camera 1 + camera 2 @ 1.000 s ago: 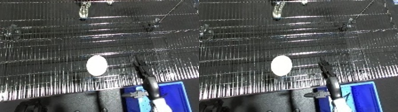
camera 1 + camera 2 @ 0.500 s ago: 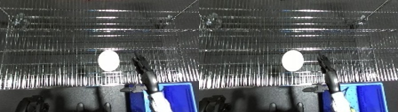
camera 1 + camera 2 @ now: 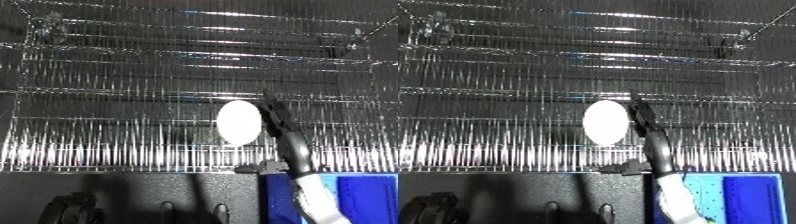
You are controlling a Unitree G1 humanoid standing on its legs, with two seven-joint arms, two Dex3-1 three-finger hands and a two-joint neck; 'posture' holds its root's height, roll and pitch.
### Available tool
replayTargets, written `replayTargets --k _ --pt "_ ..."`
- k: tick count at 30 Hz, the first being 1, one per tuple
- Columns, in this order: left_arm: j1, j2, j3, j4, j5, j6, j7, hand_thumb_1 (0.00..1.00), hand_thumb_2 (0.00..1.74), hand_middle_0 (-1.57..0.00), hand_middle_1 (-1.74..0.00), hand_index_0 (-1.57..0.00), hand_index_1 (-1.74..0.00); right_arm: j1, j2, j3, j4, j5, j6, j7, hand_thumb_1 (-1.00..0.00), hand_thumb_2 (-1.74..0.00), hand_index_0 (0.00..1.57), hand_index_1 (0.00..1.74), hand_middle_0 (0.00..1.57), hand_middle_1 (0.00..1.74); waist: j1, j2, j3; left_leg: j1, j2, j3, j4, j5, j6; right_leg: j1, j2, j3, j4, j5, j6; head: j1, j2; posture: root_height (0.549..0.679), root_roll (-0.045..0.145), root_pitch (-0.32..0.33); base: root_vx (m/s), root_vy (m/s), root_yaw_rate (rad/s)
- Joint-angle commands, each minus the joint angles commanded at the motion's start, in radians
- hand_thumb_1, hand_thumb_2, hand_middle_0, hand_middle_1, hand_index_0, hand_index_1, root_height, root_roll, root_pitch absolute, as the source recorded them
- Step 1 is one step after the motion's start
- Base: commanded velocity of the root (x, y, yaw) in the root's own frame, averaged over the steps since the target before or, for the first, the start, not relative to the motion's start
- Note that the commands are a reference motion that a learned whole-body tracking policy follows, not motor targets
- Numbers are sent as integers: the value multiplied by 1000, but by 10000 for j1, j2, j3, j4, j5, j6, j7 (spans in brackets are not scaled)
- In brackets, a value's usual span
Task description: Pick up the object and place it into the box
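Note:
A white oval object (image 3: 239,121) lies on a wire rack (image 3: 115,100). My right hand (image 3: 289,142) reaches up from the lower right with its fingers straight and seen edge-on. Its fingertips are right against the object's right side, and the thumb (image 3: 253,168) sticks out to the left below the object. Nothing is held. The blue bin (image 3: 704,192) shows at the lower right corner, under my right forearm. A dark shape at the lower left edge looks like my left hand (image 3: 75,210), mostly out of view.
The rack has several tiers of shiny wire running across the whole view, with a front edge (image 3: 133,167) just below the object. Below that edge is a dark flat surface (image 3: 169,195).
My right hand has moved left and up, closing the gap to the object's right side. The view has shifted; the object has stayed on the rack.

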Motion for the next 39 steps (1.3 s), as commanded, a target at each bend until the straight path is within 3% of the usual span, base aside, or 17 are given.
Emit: replayTargets --k 9,19,27,39 --pt "-27 75 -169 -226 -124 23 190 1000 1740 -1570 -1740 -1570 -1740 -790 -65 152 138 90 150 -115 0 0 0 0 0 0 133 169 0 -581 -115 20 236 -77 70 -624 -5 -28 301 -13 -32 552 878 642 33 125 5 17 26" --pt "-6 135 -321 -388 -328 -49 247 1000 1740 -1570 -1740 -1570 -1740 -1429 -284 227 663 395 27 -248 -500 -870 785 870 785 870 246 356 0 -958 -221 46 422 -165 119 -1031 -8 -50 534 -70 -85 1058 1260 638 33 148 -18 18 12" --pt "4 198 -396 -459 -460 -218 212 1000 1740 -1570 -1740 -1570 -1740 -1498 -451 181 853 410 111 -552 -500 -870 785 870 785 870 233 345 0 -816 -204 38 248 -134 154 -913 38 -39 348 -32 -98 1179 1372 640 32 149 -39 0 -24" --pt "33 219 -321 -267 -414 -424 60 1000 1740 -1570 -1740 -1570 -1740 -1186 -512 -64 507 231 -36 -815 -500 -870 785 870 785 870 32 109 0 164 -4 -75 -513 80 120 -69 186 22 -428 137 -74 1277 1387 649 30 116 -58 -39 -59"
